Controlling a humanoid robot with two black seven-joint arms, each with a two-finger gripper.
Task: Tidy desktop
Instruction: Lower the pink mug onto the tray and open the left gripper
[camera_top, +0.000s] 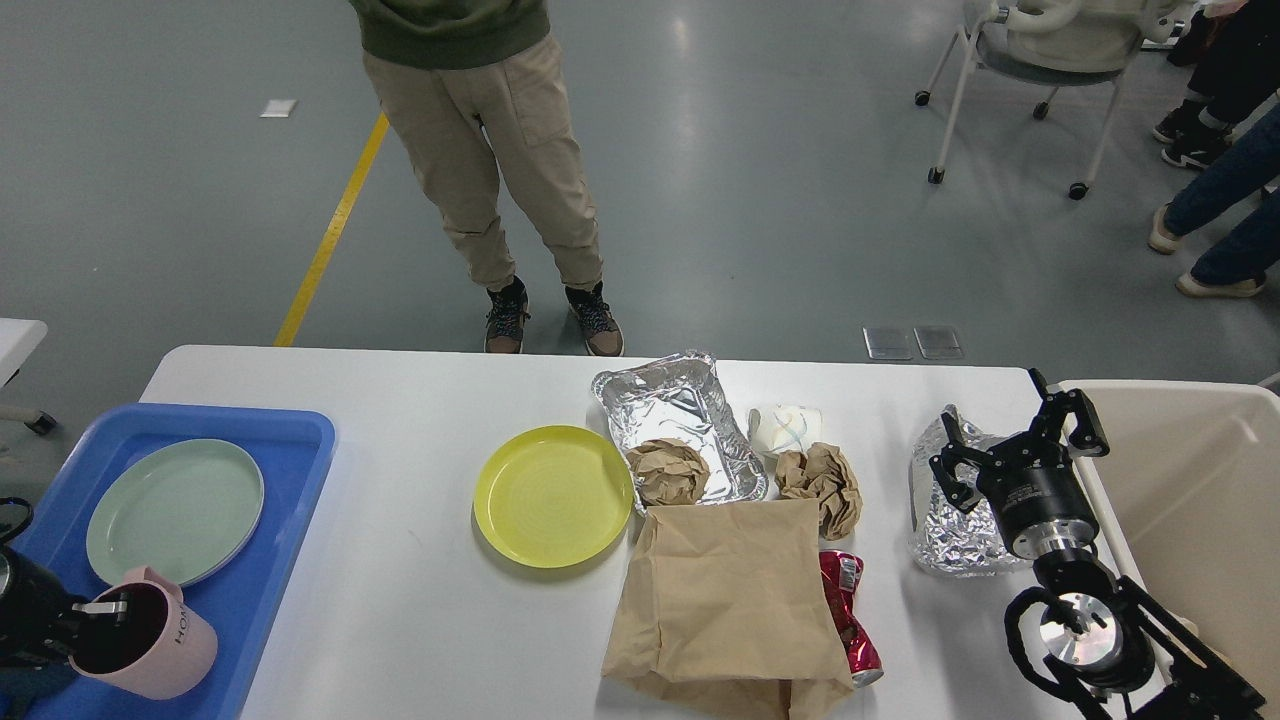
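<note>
desktop (420, 620) white, cluttered, over grey floor (760, 200).

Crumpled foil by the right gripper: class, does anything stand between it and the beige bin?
Only the open right gripper itself, which is between the crumpled foil and the bin; no other item is.
</note>
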